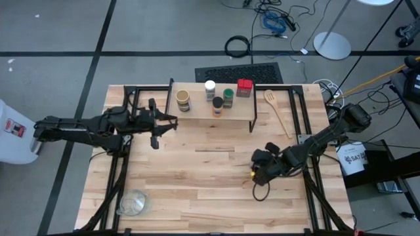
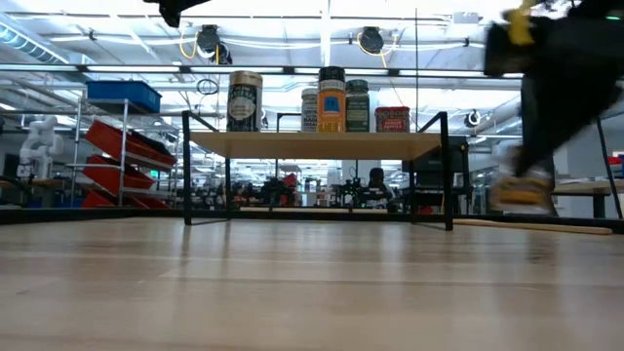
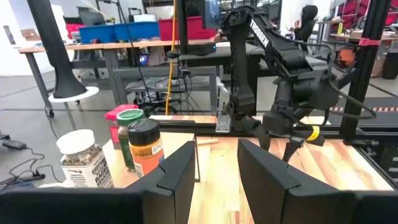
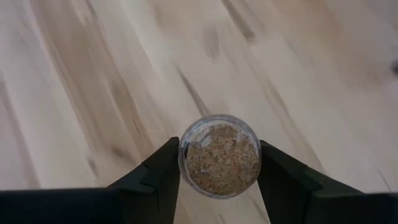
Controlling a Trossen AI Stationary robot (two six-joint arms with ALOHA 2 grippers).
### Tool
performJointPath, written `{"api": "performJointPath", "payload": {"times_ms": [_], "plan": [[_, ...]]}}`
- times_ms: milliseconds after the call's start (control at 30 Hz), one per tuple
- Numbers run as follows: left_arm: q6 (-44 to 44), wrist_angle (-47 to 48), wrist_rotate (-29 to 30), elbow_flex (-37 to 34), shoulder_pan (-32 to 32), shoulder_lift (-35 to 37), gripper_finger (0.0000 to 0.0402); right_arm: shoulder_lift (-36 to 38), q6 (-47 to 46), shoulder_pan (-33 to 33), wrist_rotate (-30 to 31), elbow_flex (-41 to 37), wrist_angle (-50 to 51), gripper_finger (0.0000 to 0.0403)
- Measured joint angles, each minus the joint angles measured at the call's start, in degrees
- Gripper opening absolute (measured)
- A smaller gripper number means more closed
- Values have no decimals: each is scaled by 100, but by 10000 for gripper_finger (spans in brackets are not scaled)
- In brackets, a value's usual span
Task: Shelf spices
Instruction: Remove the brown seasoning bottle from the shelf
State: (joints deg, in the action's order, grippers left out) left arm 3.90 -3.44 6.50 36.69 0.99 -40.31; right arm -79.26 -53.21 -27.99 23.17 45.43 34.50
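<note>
Shelf: five spices stood on it | my right pincer clasped the sixth jar, well short of it | one left.

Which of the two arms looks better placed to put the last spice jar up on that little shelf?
Right. Its gripper already clamps the jar; the left gripper holds nothing.

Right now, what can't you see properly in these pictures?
- Jar in the right gripper: right wrist view shows only its round end; lid colour and label hidden.
- Same jar in the low view: blurred with the moving arm.
- Spice labels on the shelf: too small in the high view.
- Left gripper: nothing between its fingers, hovering beside the shelf.
- Bowl: contents unclear.
</note>
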Motion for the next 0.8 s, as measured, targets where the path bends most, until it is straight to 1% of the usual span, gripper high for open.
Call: {"api": "performJointPath", "payload": {"times_ms": [100, 300, 467, 667, 800], "plan": [[0, -197, 0, 0, 0, -51, 129, 0, 257, 280, 2, 0, -540, 167], [0, -239, 0, 0, 1, -57, 129, -124, 596, 708, -108, 0, -1099, 167], [0, -225, 0, 0, 2, -55, 129, -373, 608, 780, -544, 0, -873, 167], [0, -217, -3, 0, 1, -55, 129, -571, 743, 780, -634, -2, -914, 167], [0, -208, -7, 0, 0, -55, 129, -577, 711, 773, -1096, -2, -696, 167]]}}
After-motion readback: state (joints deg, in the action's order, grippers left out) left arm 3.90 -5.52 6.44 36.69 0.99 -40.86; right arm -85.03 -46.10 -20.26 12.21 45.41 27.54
